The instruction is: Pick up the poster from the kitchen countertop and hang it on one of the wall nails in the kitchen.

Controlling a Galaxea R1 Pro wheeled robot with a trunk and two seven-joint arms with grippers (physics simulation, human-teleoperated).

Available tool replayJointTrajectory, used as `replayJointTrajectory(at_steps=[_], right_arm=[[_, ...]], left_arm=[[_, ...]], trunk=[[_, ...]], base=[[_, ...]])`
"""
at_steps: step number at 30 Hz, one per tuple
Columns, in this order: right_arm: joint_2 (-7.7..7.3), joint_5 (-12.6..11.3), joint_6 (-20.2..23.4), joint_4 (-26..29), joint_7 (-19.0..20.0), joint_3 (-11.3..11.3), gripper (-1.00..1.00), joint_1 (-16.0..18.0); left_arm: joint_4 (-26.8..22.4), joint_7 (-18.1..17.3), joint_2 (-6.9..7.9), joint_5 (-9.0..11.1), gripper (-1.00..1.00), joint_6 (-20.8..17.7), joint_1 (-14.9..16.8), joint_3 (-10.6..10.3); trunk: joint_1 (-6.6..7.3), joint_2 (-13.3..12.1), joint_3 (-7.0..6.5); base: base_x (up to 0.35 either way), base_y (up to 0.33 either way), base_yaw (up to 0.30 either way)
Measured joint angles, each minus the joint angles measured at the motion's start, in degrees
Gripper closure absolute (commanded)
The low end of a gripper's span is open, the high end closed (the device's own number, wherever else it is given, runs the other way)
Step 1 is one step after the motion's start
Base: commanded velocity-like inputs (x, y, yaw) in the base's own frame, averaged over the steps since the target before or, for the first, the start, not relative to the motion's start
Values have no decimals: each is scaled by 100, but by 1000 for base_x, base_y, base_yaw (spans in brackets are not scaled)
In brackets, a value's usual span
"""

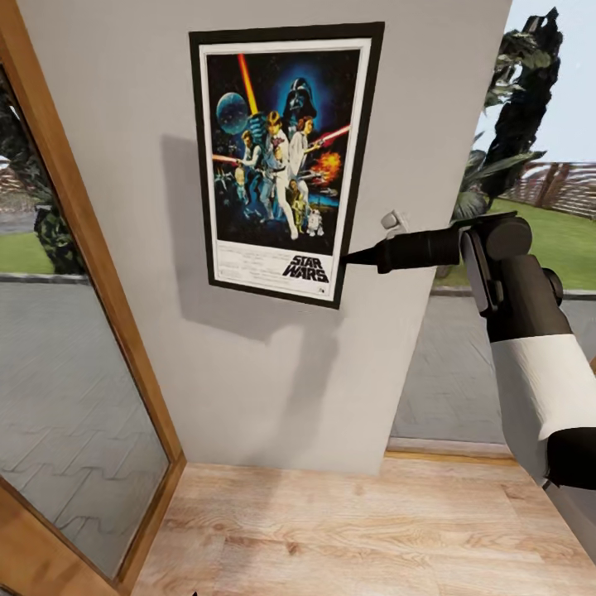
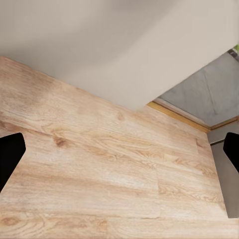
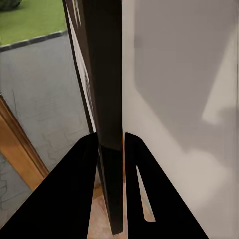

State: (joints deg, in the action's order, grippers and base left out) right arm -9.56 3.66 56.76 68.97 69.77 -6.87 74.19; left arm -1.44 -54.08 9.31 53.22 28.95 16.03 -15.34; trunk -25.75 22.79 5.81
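The Star Wars poster (image 1: 281, 157) stands upright and slightly tilted against the plain light-grey wall panel (image 1: 248, 372), casting a shadow on it. My right gripper (image 1: 348, 258) reaches in from the right and is shut on the poster's black frame at its lower right edge. In the right wrist view the frame edge (image 3: 107, 74) runs between the two dark fingers (image 3: 79, 169) of that gripper (image 3: 110, 139). A wall nail can be made out, and the kitchen countertop is out of view. My left gripper (image 2: 119, 154) is open over the wooden floor, with nothing between its fingers (image 2: 10, 157).
A tall wood-framed window (image 1: 99, 273) borders the wall panel on the left, and another glass pane (image 1: 463, 372) lies to the right. A small white nail (image 1: 393, 220) sticks out of the wall just above my right gripper. Light wooden floor (image 1: 348, 530) lies below.
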Motion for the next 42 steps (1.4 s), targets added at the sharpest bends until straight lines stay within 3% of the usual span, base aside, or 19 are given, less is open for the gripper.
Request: replayJointTrajectory(at_steps=[35,42], right_arm=[[9,17,26,9,10,-44,100,-1],[9,18,26,9,12,-55,100,-5]], left_arm=[[0,0,0,0,-100,-2,0,0],[0,0,0,0,-100,-8,0,0]], trunk=[[0,0,0],[2,0,0]], base=[[1,0,0],[186,0,0]])
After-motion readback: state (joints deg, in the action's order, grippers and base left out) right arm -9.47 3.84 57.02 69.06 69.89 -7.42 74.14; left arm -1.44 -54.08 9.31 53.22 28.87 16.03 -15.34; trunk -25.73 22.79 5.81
